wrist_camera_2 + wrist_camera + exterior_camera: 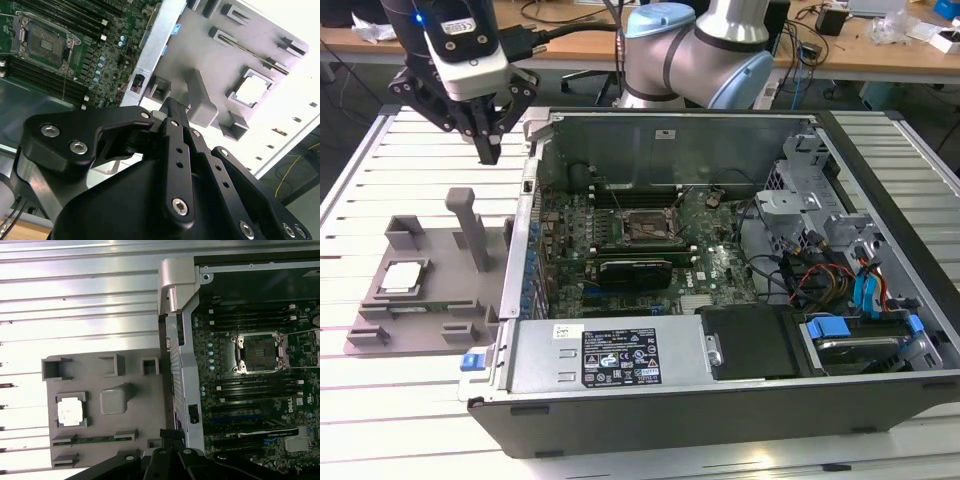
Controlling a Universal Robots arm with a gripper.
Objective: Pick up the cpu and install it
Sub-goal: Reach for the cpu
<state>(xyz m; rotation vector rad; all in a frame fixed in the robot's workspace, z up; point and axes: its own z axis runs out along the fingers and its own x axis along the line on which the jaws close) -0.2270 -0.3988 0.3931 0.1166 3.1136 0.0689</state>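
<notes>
I judge this to be the approach step: my gripper (488, 148), fingers pressed together and holding nothing, hangs above the grey tray (445, 290) where the cpu (402, 277) lies in its pocket, so the pick calls for spreading the fingers and coming down over it.

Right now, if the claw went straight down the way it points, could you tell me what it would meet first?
Probably the grey fixture tray, near its upright post, rather than the cpu; the claw hangs above that side, though depth is unclear.
</notes>
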